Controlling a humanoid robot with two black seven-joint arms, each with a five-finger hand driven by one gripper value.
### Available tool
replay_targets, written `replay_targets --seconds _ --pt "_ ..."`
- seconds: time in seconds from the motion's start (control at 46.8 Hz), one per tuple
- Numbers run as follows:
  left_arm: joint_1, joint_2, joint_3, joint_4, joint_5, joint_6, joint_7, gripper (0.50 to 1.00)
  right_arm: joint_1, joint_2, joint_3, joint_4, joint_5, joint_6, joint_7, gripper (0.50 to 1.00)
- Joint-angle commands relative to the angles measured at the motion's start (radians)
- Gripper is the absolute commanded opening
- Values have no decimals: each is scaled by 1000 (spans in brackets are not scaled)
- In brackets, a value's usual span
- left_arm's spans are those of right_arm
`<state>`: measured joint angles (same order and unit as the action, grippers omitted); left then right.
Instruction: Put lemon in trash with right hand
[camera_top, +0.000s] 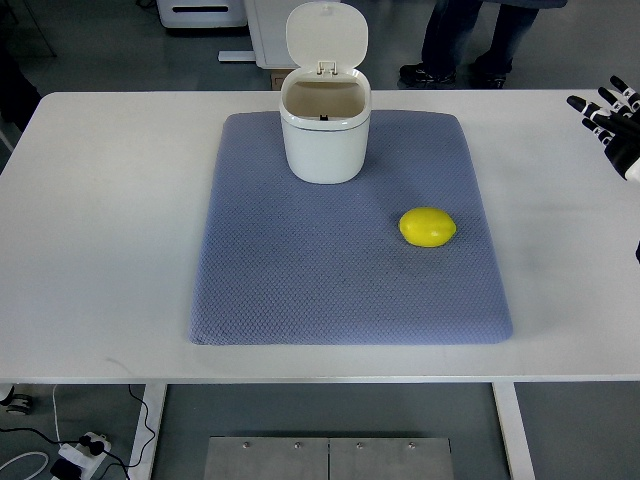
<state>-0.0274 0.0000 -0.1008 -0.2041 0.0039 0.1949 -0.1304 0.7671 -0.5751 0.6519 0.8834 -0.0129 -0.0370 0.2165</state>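
A yellow lemon (428, 227) lies on a blue-grey mat (300, 270) with a fine quilted diamond pattern. The bin (324, 135) and its lid (327, 35) are white, the inside cream-shaded. The table (100, 220) is plain white. The right hand (610, 118) is black with white segments.

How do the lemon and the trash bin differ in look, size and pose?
The lemon is yellow; the bin is white. The lemon is small and solid; the bin is much larger and hollow, with its lid flipped up and the inside bare. The lemon lies on its side at the mat's right; the bin stands upright at the far edge. Both rest on the blue mat, apart from each other and untouched by the right hand.
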Motion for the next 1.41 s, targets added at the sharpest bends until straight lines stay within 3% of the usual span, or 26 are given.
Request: replay_targets --seconds 0.0,0.278,0.555,0.748,1.004,1.132,1.388 --pt "6 0 1 -1 -1 0 0 1000 0 -18 -31 29 -16 0 6 1000" --pt "6 0 1 0 1 0 0 1000 0 -173 -138 270 -179 -3 49 1000" --pt "6 0 1 0 1 0 0 1000 1 -242 -294 400 -357 -11 119 1000" --pt "6 0 0 0 1 0 0 1000 1 -233 -362 417 -423 -21 126 1000" --pt "6 0 1 0 1 0 0 1000 11 -204 -492 416 -525 -126 250 995" --pt "6 0 1 0 1 0 0 1000 11 -166 -514 416 -527 -138 296 998" --pt "6 0 0 0 1 0 0 1000 21 -106 -526 410 -521 -179 294 1000"
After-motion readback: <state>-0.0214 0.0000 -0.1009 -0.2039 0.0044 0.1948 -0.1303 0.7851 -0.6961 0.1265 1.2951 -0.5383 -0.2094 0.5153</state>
